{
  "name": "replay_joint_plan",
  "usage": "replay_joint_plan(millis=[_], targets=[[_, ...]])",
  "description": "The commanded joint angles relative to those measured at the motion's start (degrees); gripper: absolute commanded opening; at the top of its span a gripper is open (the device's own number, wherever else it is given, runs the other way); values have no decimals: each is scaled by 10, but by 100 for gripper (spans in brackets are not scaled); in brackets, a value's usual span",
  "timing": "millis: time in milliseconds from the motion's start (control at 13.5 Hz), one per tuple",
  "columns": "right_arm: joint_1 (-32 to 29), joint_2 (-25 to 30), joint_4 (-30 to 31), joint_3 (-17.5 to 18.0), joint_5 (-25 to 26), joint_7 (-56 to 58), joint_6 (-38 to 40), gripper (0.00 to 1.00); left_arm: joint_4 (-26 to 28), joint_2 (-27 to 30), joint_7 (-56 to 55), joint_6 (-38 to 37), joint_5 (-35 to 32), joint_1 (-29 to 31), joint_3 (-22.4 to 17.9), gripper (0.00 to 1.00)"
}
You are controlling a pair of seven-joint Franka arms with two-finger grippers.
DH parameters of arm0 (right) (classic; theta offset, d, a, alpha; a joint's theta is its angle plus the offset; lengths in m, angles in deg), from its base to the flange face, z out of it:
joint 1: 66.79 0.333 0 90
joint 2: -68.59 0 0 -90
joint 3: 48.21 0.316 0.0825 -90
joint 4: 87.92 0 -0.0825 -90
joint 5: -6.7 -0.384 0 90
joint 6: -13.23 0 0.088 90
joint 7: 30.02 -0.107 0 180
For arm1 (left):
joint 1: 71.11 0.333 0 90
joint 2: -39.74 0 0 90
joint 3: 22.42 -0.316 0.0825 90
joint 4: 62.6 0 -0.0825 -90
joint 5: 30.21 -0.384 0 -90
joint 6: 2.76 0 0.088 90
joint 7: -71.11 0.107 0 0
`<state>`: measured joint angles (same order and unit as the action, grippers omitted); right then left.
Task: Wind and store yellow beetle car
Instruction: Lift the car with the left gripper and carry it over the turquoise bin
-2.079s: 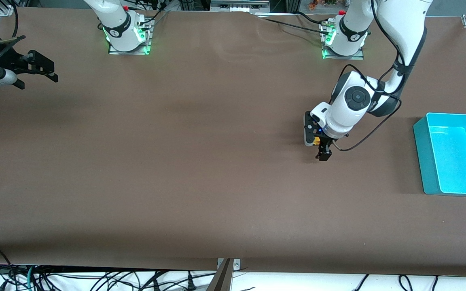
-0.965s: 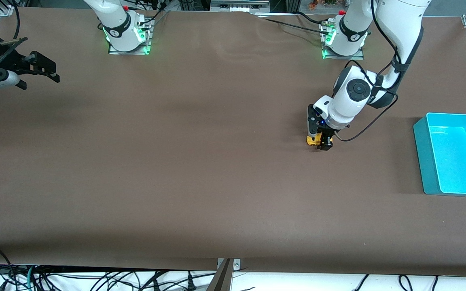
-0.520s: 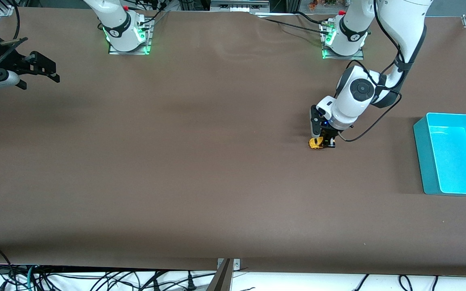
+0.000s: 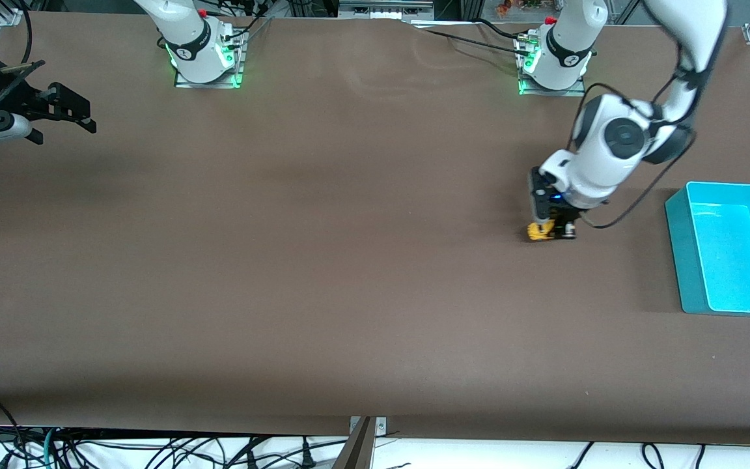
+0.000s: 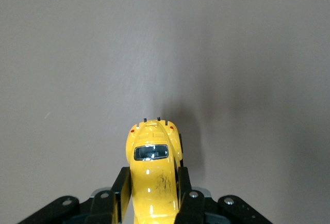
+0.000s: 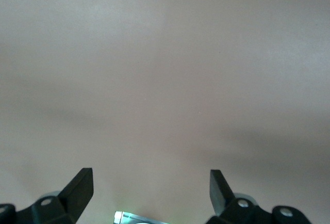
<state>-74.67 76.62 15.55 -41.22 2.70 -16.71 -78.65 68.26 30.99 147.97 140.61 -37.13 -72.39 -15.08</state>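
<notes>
The left gripper [image 4: 549, 231] is gripping the yellow beetle car [image 4: 540, 232] low over the brown table [image 4: 323, 260], near the teal bin [image 4: 726, 254]. The right gripper [image 4: 56, 114] is waiting, fingers [image 6: 77, 188] spread wide.

Even overhead light, soft shadows — sharp

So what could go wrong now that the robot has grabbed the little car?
The left gripper pinches the yellow car only at its sides, with one end sticking out, so it might slip or twist free. The blue bin has tall walls, so a low carry might bump the rim. The right gripper waits, open, too distant to help.
</notes>
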Motion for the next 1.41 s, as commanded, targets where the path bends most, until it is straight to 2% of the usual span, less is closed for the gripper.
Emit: replay_joint_plan(millis=[0, 148, 297, 594, 817, 1114, 1336], targets=[[-2, 5, 5, 2, -1, -8, -2, 100, -32, 17, 113, -47, -10, 60, -13, 21], [-2, 5, 5, 2, -1, -7, -1, 100, -64, 15, 212, -69, -6, 78, -58, 20], [-2, 6, 5, 2, -1, -7, -1, 100, -102, 14, 304, -98, 9, 109, -80, 20], [-1, 6, 8, 2, -1, -7, -1, 100, -161, -1, 449, -136, 32, 207, -89, 19], [-1, 6, 11, 2, -1, -7, -1, 100, -196, -55, 557, -136, 90, 276, -89, 19], [-1, 6, 11, 2, -1, -7, -1, 100, -219, -116, 595, -122, 108, 315, -89, 19], [-1, 6, 11, 2, -1, -7, -1, 100, -224, -158, 594, -77, 126, 321, -87, 19]])
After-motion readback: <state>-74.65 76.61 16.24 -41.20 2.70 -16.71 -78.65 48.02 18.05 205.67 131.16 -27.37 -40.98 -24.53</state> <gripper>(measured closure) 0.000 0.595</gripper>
